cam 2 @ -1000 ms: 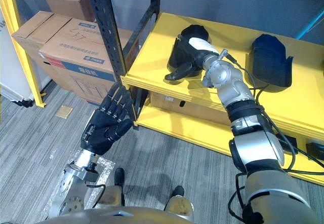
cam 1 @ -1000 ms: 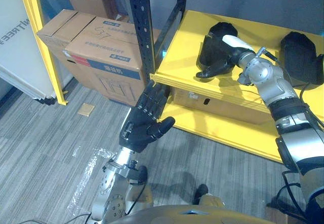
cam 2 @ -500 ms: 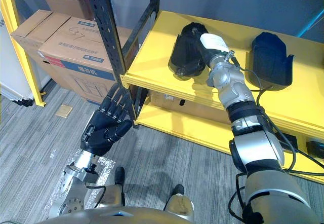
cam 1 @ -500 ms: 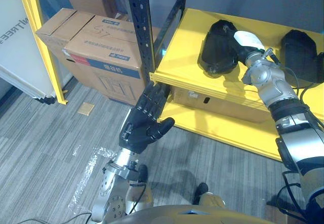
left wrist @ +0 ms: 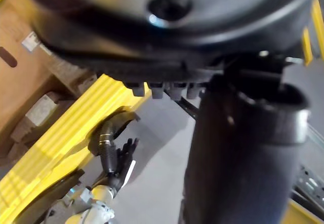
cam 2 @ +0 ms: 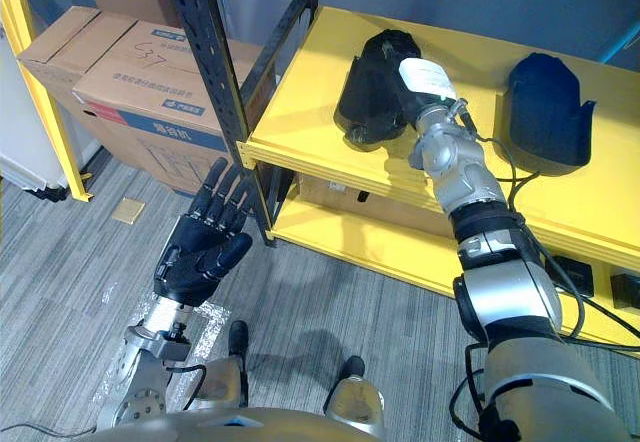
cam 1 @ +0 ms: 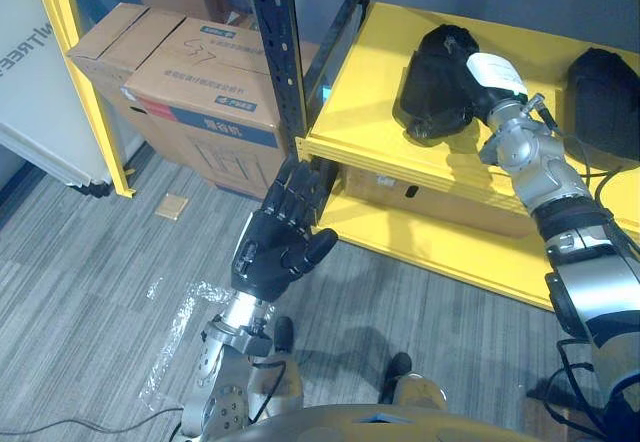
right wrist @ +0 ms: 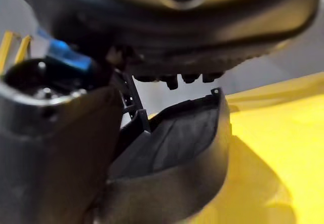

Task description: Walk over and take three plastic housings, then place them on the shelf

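Observation:
A black plastic housing (cam 1: 430, 87) lies on the top board of the yellow shelf (cam 1: 355, 112). My right hand (cam 1: 497, 74), with the white cover on its back, rests against that housing's right end. In the right wrist view the housing (right wrist: 177, 153) shows its hollow side just past the hand. A second black housing (cam 1: 603, 92) lies further right on the same board. My left hand (cam 1: 280, 247) hovers open over the floor in front of the shelf's black upright (cam 1: 280, 52), holding nothing.
Brown cartons (cam 1: 200, 82) are stacked on the floor left of the shelf, behind a yellow post (cam 1: 85, 82). A lower yellow board (cam 1: 440, 247) carries a flat carton. Grey carpet (cam 1: 100, 262) lies in front.
My right hand has turned a little and moved sideways to the housing's right end, and the housing now lies flat on the board. The camera shifted slightly. My left hand stayed put.

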{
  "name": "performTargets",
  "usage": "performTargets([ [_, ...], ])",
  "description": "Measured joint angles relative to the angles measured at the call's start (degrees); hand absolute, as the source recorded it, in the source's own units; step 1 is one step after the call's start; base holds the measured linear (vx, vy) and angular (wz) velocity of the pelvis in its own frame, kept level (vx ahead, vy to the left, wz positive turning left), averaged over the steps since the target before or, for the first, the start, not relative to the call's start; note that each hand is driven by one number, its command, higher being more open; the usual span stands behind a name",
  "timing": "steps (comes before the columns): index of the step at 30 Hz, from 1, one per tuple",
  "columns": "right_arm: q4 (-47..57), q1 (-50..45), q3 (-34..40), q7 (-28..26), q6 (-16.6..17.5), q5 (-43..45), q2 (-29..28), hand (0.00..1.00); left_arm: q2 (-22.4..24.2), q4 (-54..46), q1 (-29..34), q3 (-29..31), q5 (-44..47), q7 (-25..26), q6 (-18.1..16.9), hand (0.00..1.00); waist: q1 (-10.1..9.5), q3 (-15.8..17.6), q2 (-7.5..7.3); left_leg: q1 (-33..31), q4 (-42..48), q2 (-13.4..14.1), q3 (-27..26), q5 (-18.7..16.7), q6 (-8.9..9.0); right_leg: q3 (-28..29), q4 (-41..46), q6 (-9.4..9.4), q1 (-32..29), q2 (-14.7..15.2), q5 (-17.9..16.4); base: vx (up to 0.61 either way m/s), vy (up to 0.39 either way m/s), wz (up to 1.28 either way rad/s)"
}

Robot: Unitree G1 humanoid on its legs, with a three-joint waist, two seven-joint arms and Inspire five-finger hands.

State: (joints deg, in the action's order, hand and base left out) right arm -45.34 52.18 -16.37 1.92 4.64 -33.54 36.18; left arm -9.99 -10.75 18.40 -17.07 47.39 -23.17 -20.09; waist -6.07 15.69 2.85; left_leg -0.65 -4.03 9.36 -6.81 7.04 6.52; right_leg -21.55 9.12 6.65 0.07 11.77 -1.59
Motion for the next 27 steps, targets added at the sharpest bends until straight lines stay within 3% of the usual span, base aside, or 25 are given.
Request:
performTargets([
  [4, 0.0, -0.5, 0.0, 0.4, 0.0, -0.3, 0.0, 1.00, 0.0, 0.0, 0.0, 0.0, 0.0, -0.4, 0.0, 1.00, 0.03, 0.0, 0.00, 0.1, -0.1, 0.0, -0.1, 0.0, 0.01, 0.1, -0.1, 0.00, 0.0, 0.0, 0.0, 0.00, 0.000, 0.00],
  [8, 2.4, -2.5, 0.4, 5.2, -0.3, -3.3, 0.0, 1.00, 0.0, 0.0, 0.0, 0.0, 0.0, -1.6, -0.3, 1.00, 0.03, 0.0, -0.03, 0.3, -0.4, 0.1, -0.7, 0.0, 0.05, 0.6, -0.5, 0.05, -0.2, -0.2, 0.1, 0.00, -0.003, -0.04],
  [13, 23.7, -15.2, 9.2, 10.5, -0.5, -4.3, 0.0, 1.00, 0.0, -0.4, -0.9, 0.3, 0.3, -3.8, -1.9, 1.00, 0.74, -0.2, -0.27, 0.5, -0.7, 0.1, -2.1, -0.1, 0.12, 1.6, -2.4, 0.36, -0.1, -0.6, 1.0, 0.04, -0.005, -0.11],
  [15, 33.8, -21.7, 13.2, 12.0, -0.4, -3.9, 0.0, 1.00, 0.0, -1.3, -1.0, 1.6, 0.3, -3.8, -2.6, 1.00, 1.74, -0.3, -0.55, 1.2, -0.7, 0.1, -2.8, -0.1, 0.13, 2.7, -2.4, 0.43, 0.1, -0.6, 1.0, 0.06, -0.002, -0.22],
  [17, 45.2, -30.9, 20.9, 14.3, 0.7, 1.9, -1.7, 1.00, 0.1, -2.3, -1.6, 3.8, 0.0, -2.5, -3.2, 1.00, 3.52, -0.8, -1.21, 2.3, -0.7, 0.1, -4.3, -0.2, 0.24, 4.3, -2.5, 0.44, 0.2, -0.7, 1.0, 0.05, -0.007, -0.32],
  [19, 49.7, -37.1, 27.6, 16.9, 1.2, 7.7, -4.5, 1.00, 0.0, -2.5, -2.5, 4.9, 0.0, -2.2, -3.1, 1.00, 5.18, -1.6, -2.01, 3.1, -0.7, 0.2, -5.5, -0.7, 0.61, 5.5, -2.6, 0.44, 0.2, -0.9, 1.0, 0.04, -0.001, -0.35],
  [23, 50.0, -50.1, 40.5, 23.1, 0.1, 17.2, -12.7, 1.00, 0.0, -1.3, -2.3, 5.7, -6.1, 3.4, -2.0, 1.00, 8.53, -4.7, -3.58, 4.6, -0.2, 0.2, -8.8, -3.6, 0.74, 8.5, -3.6, 0.87, 0.0, -1.1, 1.3, 0.02, 0.029, -0.38],
  [27, 49.1, -61.0, 43.9, 27.2, -2.1, 22.9, -21.7, 1.00, 0.4, 0.2, 0.1, 6.4, -10.2, 5.2, 1.0, 1.00, 10.50, -6.6, -3.20, 5.4, -0.2, 0.3, -10.5, -4.3, 0.83, 10.1, -4.5, 0.98, 0.0, -1.4, 1.4, 0.01, 0.015, -0.26],
])
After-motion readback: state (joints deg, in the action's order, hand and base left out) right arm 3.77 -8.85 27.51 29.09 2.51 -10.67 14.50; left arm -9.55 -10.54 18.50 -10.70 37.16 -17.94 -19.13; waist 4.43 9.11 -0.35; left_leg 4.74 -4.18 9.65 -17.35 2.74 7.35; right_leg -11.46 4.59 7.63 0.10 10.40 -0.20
